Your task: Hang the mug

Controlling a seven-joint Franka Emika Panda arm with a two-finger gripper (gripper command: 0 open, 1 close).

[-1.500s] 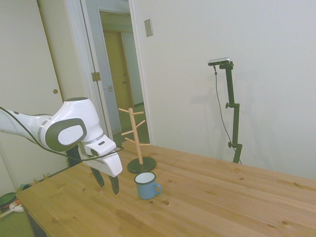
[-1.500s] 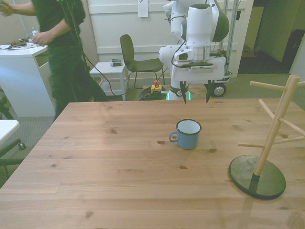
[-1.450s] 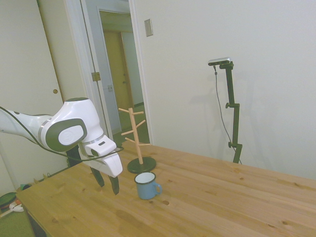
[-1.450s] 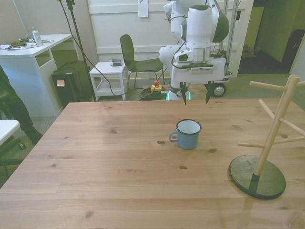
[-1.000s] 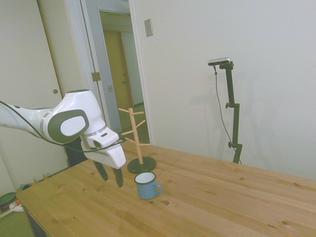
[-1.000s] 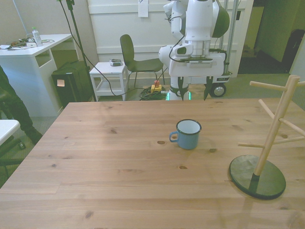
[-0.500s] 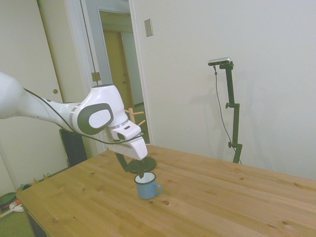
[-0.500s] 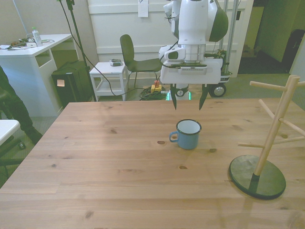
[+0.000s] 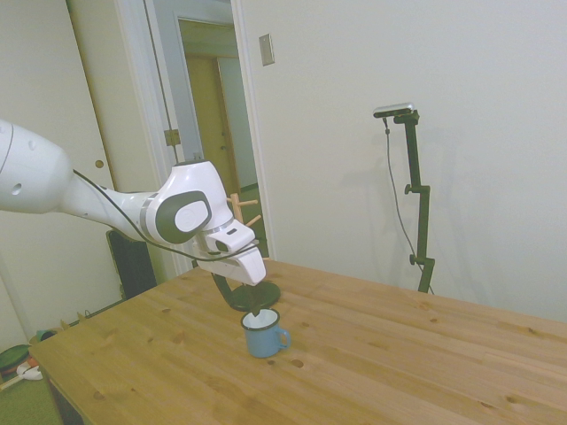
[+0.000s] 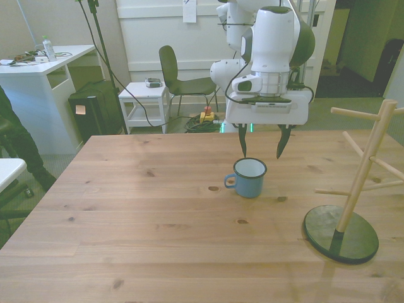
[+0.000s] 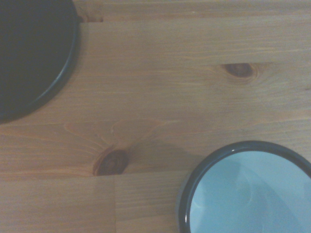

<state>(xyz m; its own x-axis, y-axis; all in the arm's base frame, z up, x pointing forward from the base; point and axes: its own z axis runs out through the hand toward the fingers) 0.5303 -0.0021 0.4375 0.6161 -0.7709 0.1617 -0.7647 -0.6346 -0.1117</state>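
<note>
The light-blue mug [image 10: 250,178] stands upright on the wooden table [image 10: 139,221], its loop handle [image 10: 229,182] toward the front view's left. My gripper [image 10: 262,150] is open and empty, its fingertips [image 10: 243,151] level with the rim, just behind the mug and slightly toward the front view's right. The side view has the gripper [image 9: 241,305] beside the mug [image 9: 264,335] on the mug-tree side. The wooden mug tree [image 10: 365,165] stands on a dark round base [image 10: 341,235] at the front view's right. In the wrist view I see part of the mug's rim [image 11: 221,154] and the dark base [image 11: 29,53].
A person [image 10: 11,145] is partly in view at the front view's left edge, off the table. Behind the table are a chair [image 10: 180,79], a small white cart [image 10: 145,95] and a white desk [image 10: 38,69]. In the side view the arm hides most of the tree [image 9: 241,205].
The arm swung from the table's robot-side edge out toward the mug and came beside it. The fingers stayed open. The person moved off to the front view's left edge.
</note>
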